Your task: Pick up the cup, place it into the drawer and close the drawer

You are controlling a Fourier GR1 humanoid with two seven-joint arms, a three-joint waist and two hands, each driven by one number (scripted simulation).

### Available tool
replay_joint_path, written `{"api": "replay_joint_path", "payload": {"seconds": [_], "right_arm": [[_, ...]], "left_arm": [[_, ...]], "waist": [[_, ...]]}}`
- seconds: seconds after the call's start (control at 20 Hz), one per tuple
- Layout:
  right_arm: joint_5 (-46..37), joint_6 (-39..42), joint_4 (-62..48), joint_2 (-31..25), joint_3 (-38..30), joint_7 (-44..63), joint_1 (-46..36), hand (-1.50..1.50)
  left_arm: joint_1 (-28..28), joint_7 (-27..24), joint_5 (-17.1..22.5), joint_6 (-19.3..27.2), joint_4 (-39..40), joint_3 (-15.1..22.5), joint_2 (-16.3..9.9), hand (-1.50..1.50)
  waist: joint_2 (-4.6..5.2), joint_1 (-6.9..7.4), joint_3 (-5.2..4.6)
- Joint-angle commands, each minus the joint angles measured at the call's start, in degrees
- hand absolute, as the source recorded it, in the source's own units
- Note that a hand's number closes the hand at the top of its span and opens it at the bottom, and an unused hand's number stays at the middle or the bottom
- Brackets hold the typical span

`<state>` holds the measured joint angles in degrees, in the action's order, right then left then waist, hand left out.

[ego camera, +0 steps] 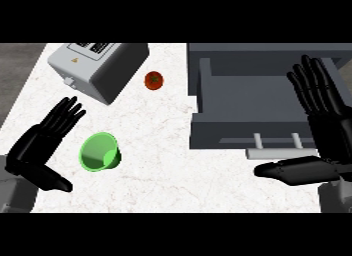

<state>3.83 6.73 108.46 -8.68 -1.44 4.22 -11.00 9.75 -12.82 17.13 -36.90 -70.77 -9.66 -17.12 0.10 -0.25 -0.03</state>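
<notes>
Beside the green cup [99,152], left hand [42,145] open, empty; right hand [328,125] likewise over the drawer [238,95].

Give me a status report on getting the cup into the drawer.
Done: nothing beyond the drawer standing open with nothing visible inside. In hand: nothing is held; the left hand is open beside the green cup, which lies tipped on the counter, and the right hand is open over the drawer's right side. Left: grasp the cup, set it in the drawer, push the drawer shut.
</notes>
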Motion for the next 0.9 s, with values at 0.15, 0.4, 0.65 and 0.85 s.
{"api": "replay_joint_path", "payload": {"seconds": [0.15,0.4,0.65,0.85], "right_arm": [[-0.1,0.5,0.0,-0.3,-1.4,-0.7,-0.6,-1.50],[2.6,3.5,-4.8,-2.4,-4.9,-2.3,-3.0,-1.50],[-0.3,0.0,-4.8,0.1,-2.3,-0.4,-6.3,-1.50],[1.3,0.3,-1.3,-0.6,-2.3,3.8,-7.2,-1.50]], "left_arm": [[4.9,-15.2,-12.3,1.2,19.3,0.1,-0.3,-1.50],[8.8,-25.8,-17.7,2.0,32.1,0.7,-1.5,-1.50],[13.2,-35.2,-22.0,3.2,45.6,1.6,-3.5,-1.50],[14.5,-39.8,-24.1,5.6,50.8,3.1,-1.5,-1.50]], "waist": [[0.04,-0.22,-0.02],[0.08,-0.16,-0.02],[0.34,-0.55,-0.10],[0.38,-0.98,-0.16]]}}
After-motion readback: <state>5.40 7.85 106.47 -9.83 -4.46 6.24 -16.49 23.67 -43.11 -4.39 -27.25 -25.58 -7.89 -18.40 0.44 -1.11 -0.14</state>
